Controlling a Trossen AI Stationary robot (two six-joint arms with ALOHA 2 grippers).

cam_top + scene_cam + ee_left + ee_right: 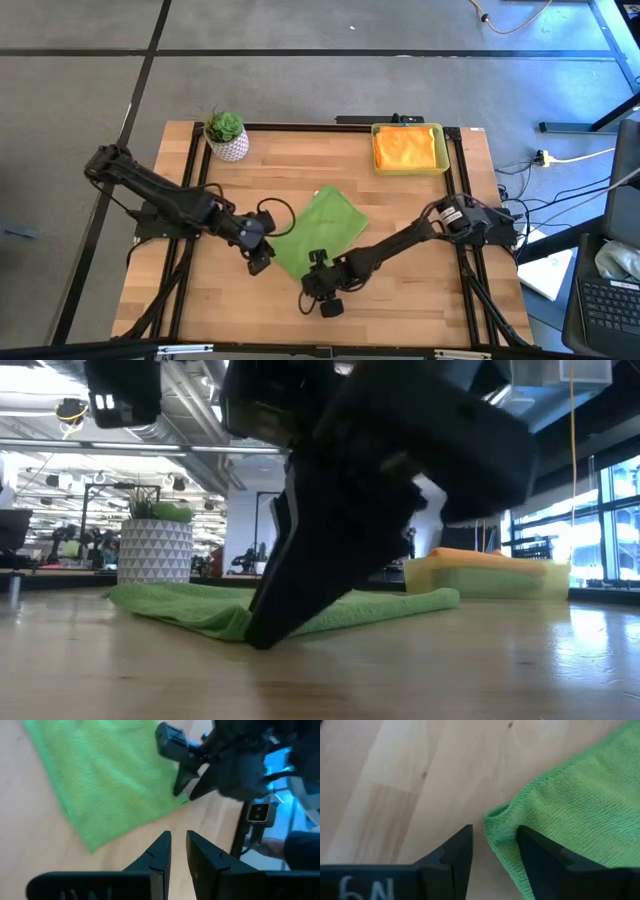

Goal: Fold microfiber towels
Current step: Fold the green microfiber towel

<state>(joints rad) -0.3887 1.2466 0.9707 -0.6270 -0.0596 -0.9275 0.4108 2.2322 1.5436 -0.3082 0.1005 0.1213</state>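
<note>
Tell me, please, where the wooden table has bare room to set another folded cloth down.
Bare wood lies between the white potted plant and the yellow rectangular tray, and at the front right corner of the wooden table. The middle is crowded: lime green microfiber towel, left pincer, right pincer.

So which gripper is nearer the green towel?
Right. The right gripper is open at a corner of the green towel, its edge between the fingers. The left gripper sits just off the towel's left edge.
</note>
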